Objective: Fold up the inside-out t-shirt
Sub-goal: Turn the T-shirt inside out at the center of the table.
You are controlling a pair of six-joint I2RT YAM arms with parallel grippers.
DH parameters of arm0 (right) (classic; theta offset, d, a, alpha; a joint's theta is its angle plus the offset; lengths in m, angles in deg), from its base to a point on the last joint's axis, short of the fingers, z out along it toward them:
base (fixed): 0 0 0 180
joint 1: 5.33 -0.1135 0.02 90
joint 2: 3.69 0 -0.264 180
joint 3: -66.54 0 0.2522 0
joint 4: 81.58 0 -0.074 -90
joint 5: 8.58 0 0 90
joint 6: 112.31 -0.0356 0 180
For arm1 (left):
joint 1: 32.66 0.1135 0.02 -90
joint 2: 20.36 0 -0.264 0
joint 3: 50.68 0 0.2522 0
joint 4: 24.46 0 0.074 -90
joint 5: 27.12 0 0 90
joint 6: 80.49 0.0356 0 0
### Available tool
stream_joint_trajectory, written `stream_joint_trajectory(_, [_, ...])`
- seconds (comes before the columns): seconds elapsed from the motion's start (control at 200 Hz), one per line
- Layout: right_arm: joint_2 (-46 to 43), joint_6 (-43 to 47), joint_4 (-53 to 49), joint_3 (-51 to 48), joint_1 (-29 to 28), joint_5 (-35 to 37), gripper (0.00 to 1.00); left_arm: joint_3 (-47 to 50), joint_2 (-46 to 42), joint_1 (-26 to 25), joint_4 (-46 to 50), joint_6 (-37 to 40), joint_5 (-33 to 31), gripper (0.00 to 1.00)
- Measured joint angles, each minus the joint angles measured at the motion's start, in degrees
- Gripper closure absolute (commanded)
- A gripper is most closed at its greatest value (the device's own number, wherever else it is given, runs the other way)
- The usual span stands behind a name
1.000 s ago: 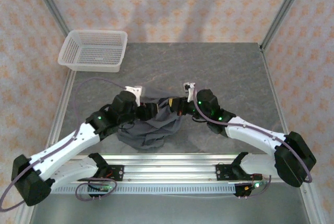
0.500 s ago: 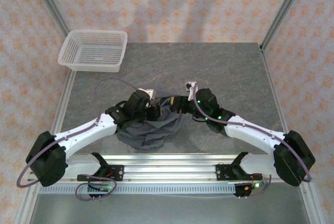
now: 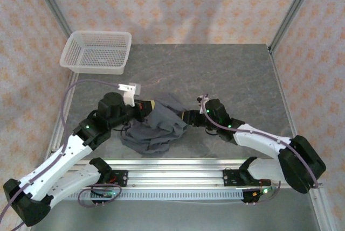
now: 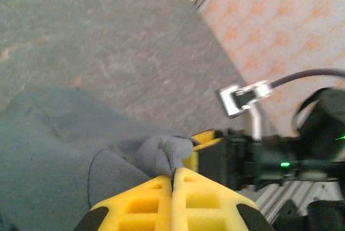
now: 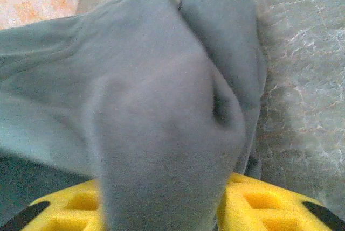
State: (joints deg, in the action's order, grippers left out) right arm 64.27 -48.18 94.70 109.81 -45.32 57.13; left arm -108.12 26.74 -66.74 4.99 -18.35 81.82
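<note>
Shirt lies bunched in a dark grey heap on the table, near the front edge and a little left of centre, between my two grippers. From the top camera I cannot make out collar, sleeves or hem; the folds run together and the near side sinks into shadow. My left gripper is at the heap's upper left. Its yellow fingers are pressed together with a small ridge of fabric sticking out from between their tips, so it is clamped on the shirt. Its wrist view is soft and cuts the fingers off at the bottom edge. My right gripper comes in from the right, low against the heap's edge. In its wrist view the cloth is draped over the gap and hides the fingertips. Yellow shows on either side of the fold, so the fingers stand apart, but I cannot tell whether they are pressing on the cloth. That view is blurred along the left. A white mesh basket sits at the far left corner, well apart from the shirt
</note>
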Motion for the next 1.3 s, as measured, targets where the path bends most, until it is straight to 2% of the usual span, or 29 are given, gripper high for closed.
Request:
stream_joint_trajectory(0.12, [-1.92,10.03,-8.76,4.98,-4.44,5.38,0.42,4.85,-0.20,-0.87,1.57,0.26,-1.29,1.00])
stream_joint_trajectory(0.225, [-0.72,17.42,-12.96,10.40,-5.60,8.33,0.41,7.67,-2.12,-1.18,2.38,-0.13,-2.36,1.00])
stream_joint_trajectory(0.36, [6.45,25.29,-16.76,17.66,-7.19,8.90,0.42,8.17,-4.24,-1.18,2.82,-0.48,-3.37,1.00])
stream_joint_trajectory(0.545, [18.84,31.50,-20.81,24.85,-9.31,4.17,0.48,8.17,-4.87,-1.18,3.02,-0.59,-4.28,1.00])
stream_joint_trajectory(0.616, [22.49,32.70,-21.81,26.64,-9.51,2.05,0.59,8.17,-4.96,-1.18,3.30,-0.57,-4.74,1.00])
stream_joint_trajectory(0.711, [25.75,33.62,-22.97,28.28,-9.62,0.42,0.91,8.17,-5.22,-1.18,4.70,-0.66,-6.34,1.00])
stream_joint_trajectory(0.781, [26.18,33.38,-23.12,28.35,-9.75,0.74,0.99,8.17,-5.57,-1.18,6.27,-0.83,-8.41,1.00])
stream_joint_trajectory(0.921, [22.23,31.39,-20.92,26.16,-9.68,2.32,1.00,8.17,-6.97,-1.20,10.45,-3.61,-16.09,1.00])
stream_joint_trajectory(1.001, [15.41,29.40,-18.80,22.99,-9.22,0.63,1.00,8.17,-7.30,-1.09,13.38,-6.03,-21.66,1.00])
stream_joint_trajectory(1.111, [5.49,25.81,-15.54,19.80,-7.63,-2.93,1.00,8.90,-6.86,-0.26,14.47,-9.09,-25.68,1.00])
stream_joint_trajectory(1.301, [-2.43,21.11,-13.18,19.04,-6.51,-6.56,1.00,9.31,-2.78,0.90,14.36,-13.11,-28.41,0.64])
